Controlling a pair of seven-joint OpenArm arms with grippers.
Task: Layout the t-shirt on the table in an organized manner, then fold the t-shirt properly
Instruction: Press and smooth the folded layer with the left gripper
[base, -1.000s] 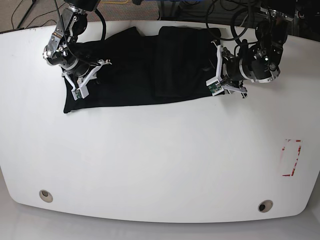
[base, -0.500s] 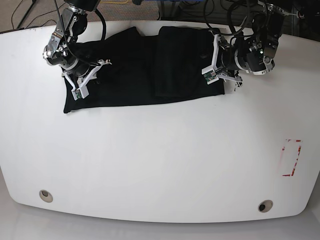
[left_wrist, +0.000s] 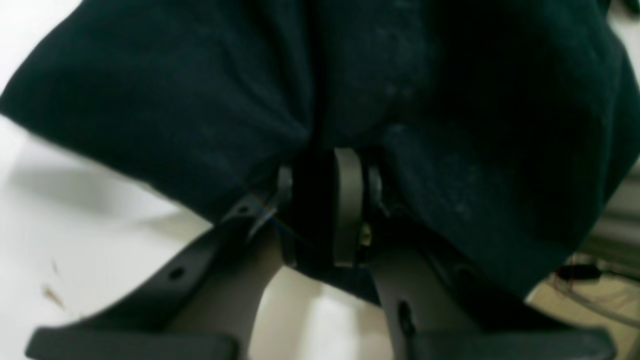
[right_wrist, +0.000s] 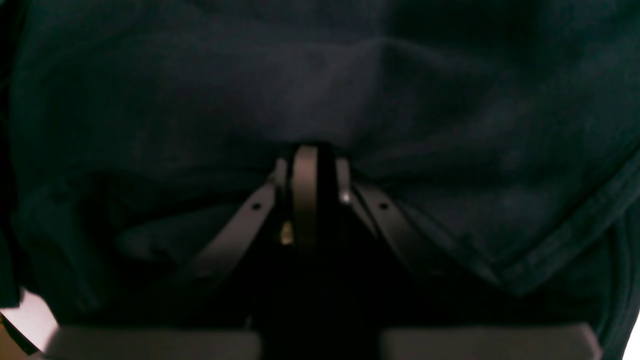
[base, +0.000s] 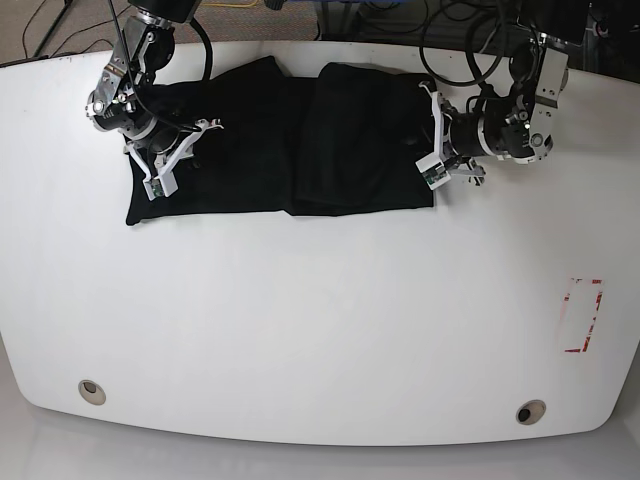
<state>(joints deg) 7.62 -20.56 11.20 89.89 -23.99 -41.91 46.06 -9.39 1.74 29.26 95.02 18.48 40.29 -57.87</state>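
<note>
I can read no text, brand or number anywhere. The only sign I see is a small red-outlined rectangle mark (base: 583, 316) on my white table (base: 320, 330), near its edge; it carries no legible writing.

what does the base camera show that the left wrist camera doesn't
Only the base view shows the whole white glossy table, its red-outlined rectangle mark, two round grommet holes, and the right gripper. Only the left wrist view shows cloth bunched between grey fingers. Both show the black t-shirt and the left gripper.
</note>
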